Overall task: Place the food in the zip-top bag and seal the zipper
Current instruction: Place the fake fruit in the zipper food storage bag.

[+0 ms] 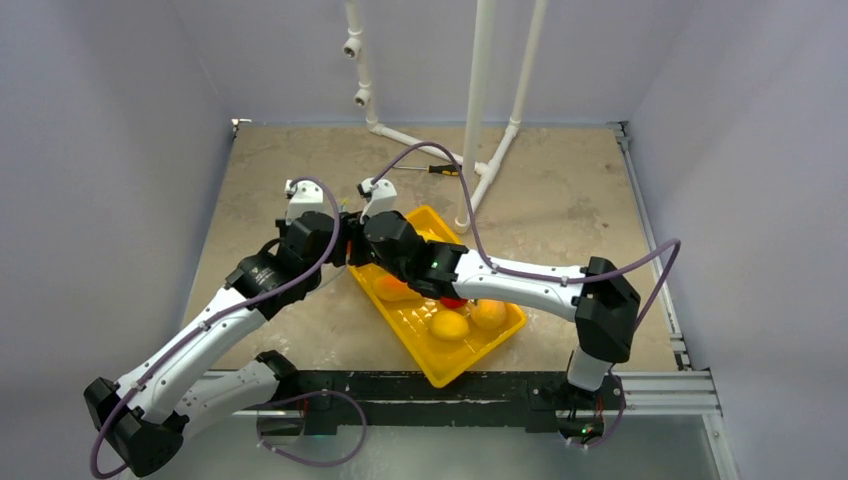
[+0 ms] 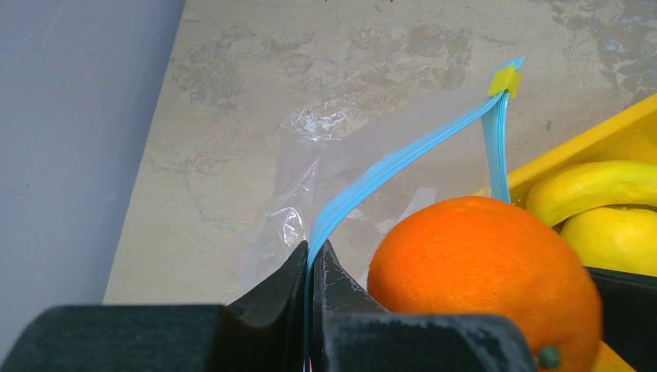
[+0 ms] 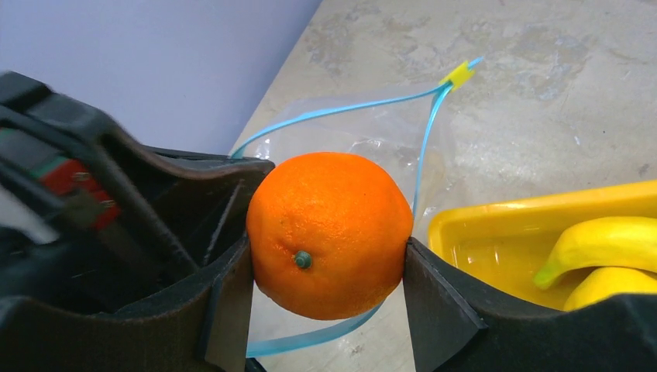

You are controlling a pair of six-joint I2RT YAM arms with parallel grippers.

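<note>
Two claws meet at the zip-top bag (image 3: 364, 128) mouth.
The left claw (image 2: 312, 260) is clenched on the zipper (image 2: 395, 159), the bag held up in the air beside the yellow tray (image 3: 480, 221); the right claw (image 3: 329, 267) grips an orange (image 3: 329, 225) at the opening.

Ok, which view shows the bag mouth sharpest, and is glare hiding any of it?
Right wrist: orange and zipper crisp, little glare. Left wrist: zipper sharp, white glints on the bag film beyond it. Top external: softer, arms cover the bag.
</note>
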